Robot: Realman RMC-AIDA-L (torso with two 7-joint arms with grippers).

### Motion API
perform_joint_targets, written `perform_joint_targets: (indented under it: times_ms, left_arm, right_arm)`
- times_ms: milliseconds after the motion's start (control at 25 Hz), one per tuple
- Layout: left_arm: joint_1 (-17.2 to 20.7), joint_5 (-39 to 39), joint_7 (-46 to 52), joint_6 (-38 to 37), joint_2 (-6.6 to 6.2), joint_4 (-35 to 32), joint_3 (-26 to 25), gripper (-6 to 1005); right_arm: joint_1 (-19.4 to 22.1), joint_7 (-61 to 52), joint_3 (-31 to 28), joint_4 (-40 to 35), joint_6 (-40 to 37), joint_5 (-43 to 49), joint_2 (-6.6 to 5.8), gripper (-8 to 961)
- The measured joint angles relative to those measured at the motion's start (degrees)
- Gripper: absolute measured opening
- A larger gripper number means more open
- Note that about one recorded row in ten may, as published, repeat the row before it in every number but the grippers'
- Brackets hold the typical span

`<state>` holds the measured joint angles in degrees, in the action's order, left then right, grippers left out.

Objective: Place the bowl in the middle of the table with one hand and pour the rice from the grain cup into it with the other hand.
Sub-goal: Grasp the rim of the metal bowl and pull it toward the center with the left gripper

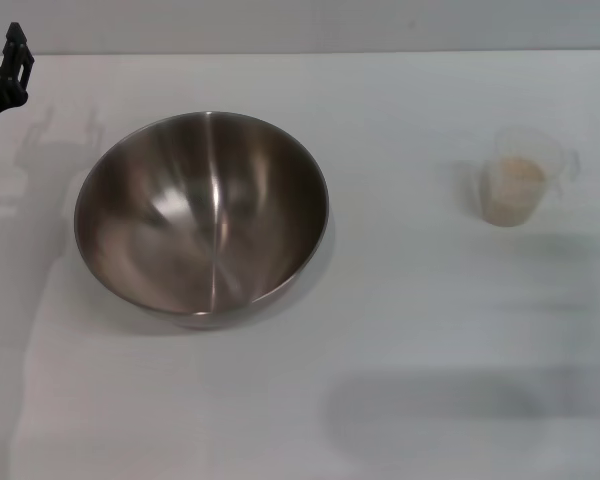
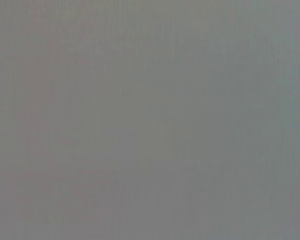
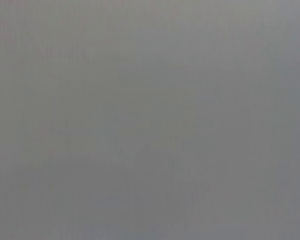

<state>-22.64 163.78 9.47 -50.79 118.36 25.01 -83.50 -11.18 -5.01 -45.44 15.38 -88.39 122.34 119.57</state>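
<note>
A large shiny steel bowl (image 1: 202, 213) rests on the white table (image 1: 400, 330), left of centre, and it holds nothing. To its right stands a small clear grain cup (image 1: 520, 178), upright, with pale rice (image 1: 515, 185) in its lower part. My left gripper (image 1: 10, 70) shows only as a black piece at the far left edge, well apart from the bowl. The right gripper is out of the head view. Both wrist views show only plain grey.
The table's far edge (image 1: 310, 52) runs along the top of the head view. Bare white tabletop lies between the bowl and the cup and across the front.
</note>
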Motion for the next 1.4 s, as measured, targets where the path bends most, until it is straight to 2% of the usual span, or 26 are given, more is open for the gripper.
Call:
perform_joint_targets:
  times_ms: [680,1040,1120,1160,1280,1320,1360,1400]
  left_arm:
    - [-0.5,-0.2,-0.06,1.98,-0.01,0.57,0.0,544]
    - [0.13,0.19,0.05,3.69,-0.16,3.02,0.02,533]
    - [0.22,0.32,0.28,9.55,-0.31,6.0,0.0,530]
    - [0.22,0.32,0.28,9.55,-0.31,6.0,0.0,528]
    - [0.37,1.11,0.3,19.23,-0.9,11.0,0.0,522]
    - [0.37,1.11,0.3,19.23,-0.9,11.0,0.0,520]
    - [0.69,1.54,0.54,28.63,-1.63,16.65,-0.01,518]
    - [0.69,1.54,0.54,28.63,-1.63,16.65,-0.01,516]
  right_arm:
    - [-0.33,0.0,0.0,-0.09,0.07,0.0,-0.13,567]
    - [-0.54,0.0,0.0,-0.08,0.51,0.0,-0.13,567]
    - [-0.54,0.0,-0.04,-0.08,0.52,0.0,-0.13,567]
    - [-0.54,0.0,-0.04,-0.08,0.52,0.0,-0.13,567]
    - [-0.57,0.0,-0.14,-0.08,0.58,0.0,-0.13,567]
    - [-0.57,0.0,-0.14,-0.08,0.58,0.0,-0.13,567]
    - [-0.64,0.0,-0.15,-0.08,0.63,0.0,-0.13,567]
    - [-0.64,0.0,-0.15,-0.08,0.63,0.0,-0.13,567]
